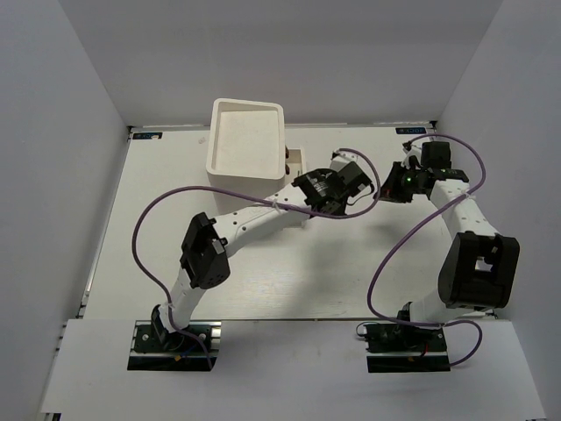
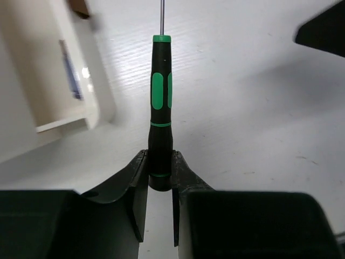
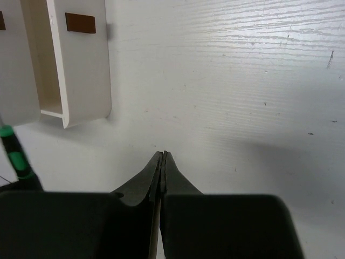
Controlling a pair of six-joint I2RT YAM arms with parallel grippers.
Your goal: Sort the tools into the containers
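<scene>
Left claw with screwdriver near drawer

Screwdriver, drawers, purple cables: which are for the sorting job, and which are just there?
For the job: screwdriver in the left gripper, open drawer, white box.
Just there: purple cables, table.

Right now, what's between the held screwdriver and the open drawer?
Nothing: in the left wrist view only bare table separates the screwdriver, clamped in the left gripper, from the open drawer.
</scene>
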